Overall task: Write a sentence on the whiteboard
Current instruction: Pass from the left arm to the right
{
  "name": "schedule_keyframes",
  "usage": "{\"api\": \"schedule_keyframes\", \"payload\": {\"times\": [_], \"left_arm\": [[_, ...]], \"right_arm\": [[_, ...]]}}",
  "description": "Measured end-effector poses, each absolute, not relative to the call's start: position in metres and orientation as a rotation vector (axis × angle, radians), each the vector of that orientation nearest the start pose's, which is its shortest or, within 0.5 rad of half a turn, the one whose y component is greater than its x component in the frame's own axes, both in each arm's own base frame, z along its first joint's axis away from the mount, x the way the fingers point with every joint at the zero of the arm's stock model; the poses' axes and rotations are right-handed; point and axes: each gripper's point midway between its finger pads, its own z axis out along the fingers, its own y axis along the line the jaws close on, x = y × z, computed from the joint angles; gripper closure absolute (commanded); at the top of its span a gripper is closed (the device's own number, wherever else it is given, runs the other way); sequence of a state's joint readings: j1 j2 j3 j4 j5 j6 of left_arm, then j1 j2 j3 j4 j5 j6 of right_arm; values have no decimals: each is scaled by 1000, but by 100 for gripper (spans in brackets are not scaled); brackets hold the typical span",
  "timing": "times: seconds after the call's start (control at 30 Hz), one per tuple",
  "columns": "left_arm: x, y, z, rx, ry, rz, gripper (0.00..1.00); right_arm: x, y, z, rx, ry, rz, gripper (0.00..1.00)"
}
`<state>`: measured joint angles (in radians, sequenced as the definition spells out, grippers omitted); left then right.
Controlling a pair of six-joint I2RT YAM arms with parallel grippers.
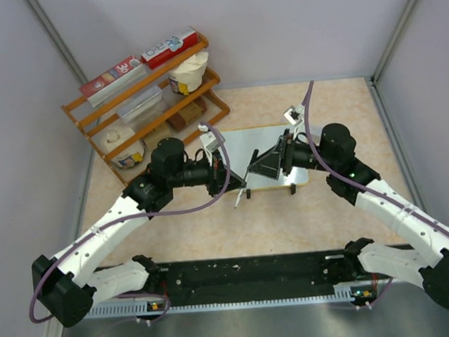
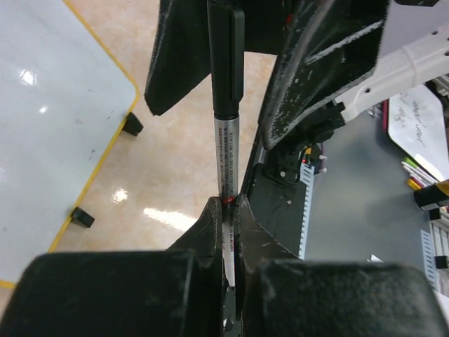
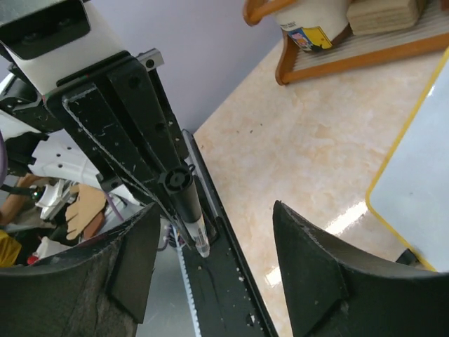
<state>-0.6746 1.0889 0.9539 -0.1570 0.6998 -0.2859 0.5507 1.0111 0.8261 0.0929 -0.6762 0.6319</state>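
Whiteboard [image 1: 246,142] lies flat mid-table, under both wrists. I see my left arm angled inward, the left gripper [image 2: 226,207] pinching a marker [image 2: 226,133]. My right arm bends in opposite, the right gripper [image 3: 216,207] spread around the marker's black end.

**Legible text: none in any view.**
- Marker [image 2: 226,158]: fine black print runs along the grey barrel, too small to read.
- Tub [image 3: 316,17] on the wooden rack [image 3: 365,55]: a colour label [image 3: 306,36] in blue, red and yellow, its lettering blurred.
- Red-and-white boxes [image 1: 171,46] on the rack's top shelf: large pale characters, not decipherable.
- Background board [image 2: 414,123] off the surface: faint handwritten lines, unreadable.
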Motion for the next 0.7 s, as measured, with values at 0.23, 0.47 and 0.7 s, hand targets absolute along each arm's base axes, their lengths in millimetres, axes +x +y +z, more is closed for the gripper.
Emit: {"api": "schedule_keyframes", "payload": {"times": [0.23, 0.47, 0.7], "left_arm": [[171, -306, 292, 916, 1739, -1379, 100], [170, -306, 291, 916, 1751, -1395, 52], [172, -306, 293, 904, 1747, -1390, 26]], "right_arm": [[202, 292, 319, -559, 1729, 1490, 90], [196, 294, 321, -584, 1723, 1503, 100], [201, 285, 330, -505, 1710, 1440, 100]]}}
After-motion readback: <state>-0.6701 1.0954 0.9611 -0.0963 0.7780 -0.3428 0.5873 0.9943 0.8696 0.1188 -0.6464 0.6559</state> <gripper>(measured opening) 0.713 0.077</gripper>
